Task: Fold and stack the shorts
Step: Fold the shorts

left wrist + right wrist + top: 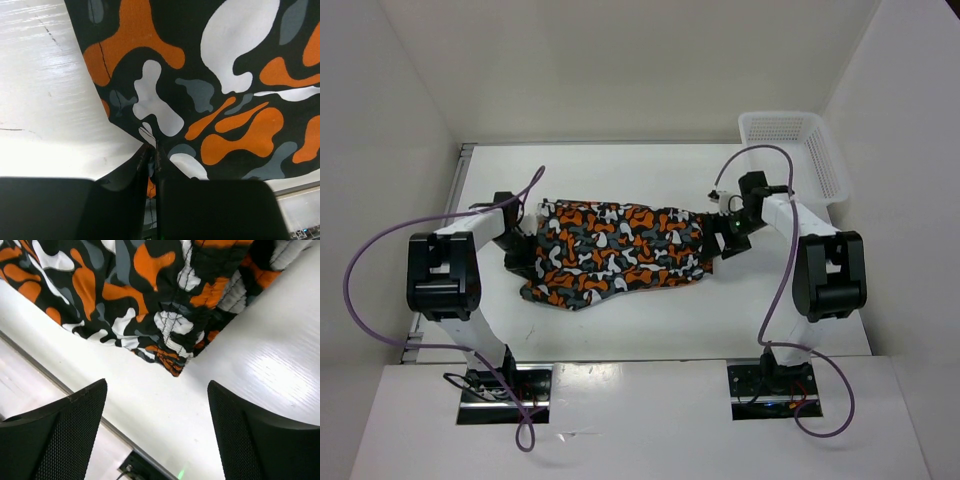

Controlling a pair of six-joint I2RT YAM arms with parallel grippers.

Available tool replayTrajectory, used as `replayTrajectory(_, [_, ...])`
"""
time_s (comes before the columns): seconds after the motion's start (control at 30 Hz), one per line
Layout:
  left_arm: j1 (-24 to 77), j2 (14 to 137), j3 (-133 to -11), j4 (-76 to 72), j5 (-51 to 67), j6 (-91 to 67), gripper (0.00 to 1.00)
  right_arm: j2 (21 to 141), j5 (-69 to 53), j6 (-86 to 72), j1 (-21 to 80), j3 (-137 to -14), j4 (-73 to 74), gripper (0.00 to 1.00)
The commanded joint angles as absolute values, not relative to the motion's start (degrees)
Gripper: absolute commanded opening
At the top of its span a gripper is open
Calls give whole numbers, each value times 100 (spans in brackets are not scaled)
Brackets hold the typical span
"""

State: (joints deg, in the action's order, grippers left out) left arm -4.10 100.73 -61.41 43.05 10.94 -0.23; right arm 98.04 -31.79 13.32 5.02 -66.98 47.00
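The left arm [445, 275] and the right arm [828, 275] share white tube links and boxy black joint housings. A purple cable [360, 250] runs along each, down to a dark base plate [505, 392]. The right hand [157, 400] has black fingers [65, 440] with a fine mesh texture. The left hand [152, 149] has smooth, plain black ones.

Robotics laboratory test cell, seen from above the rig: a white surface [650, 320] enclosed by plain white panels [650, 70], the left arm [445, 275] and right arm [825, 275] bolted at its near edge, purple cables [347, 275] trailing, a white mesh basket [795, 140] in the far corner.
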Motion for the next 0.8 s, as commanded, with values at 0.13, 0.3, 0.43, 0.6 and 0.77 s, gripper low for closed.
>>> replayTrajectory(0.13, [-396, 9922, -6135, 4342, 1072, 0, 15, 9439, -2040, 1214, 623, -8252, 4283, 89])
replayTrajectory(0.3, [-396, 9976, -6135, 4289, 1011, 0, 16, 10185, -1441, 1449, 1256, -8858, 3814, 59])
replayTrajectory(0.43, [-396, 10028, -6187, 4289, 958, 0, 16, 10871, -1538, 1687, 1327, -9263, 3884, 69])
replayTrajectory(0.6, [-448, 10090, -6187, 4289, 958, 0, 16, 11548, -1610, 2047, 1380, -9475, 3964, 83])
replayTrajectory(0.77, [-448, 10195, -6249, 4289, 905, 0, 16, 11786, -1397, 2180, 1380, -9475, 3911, 68])
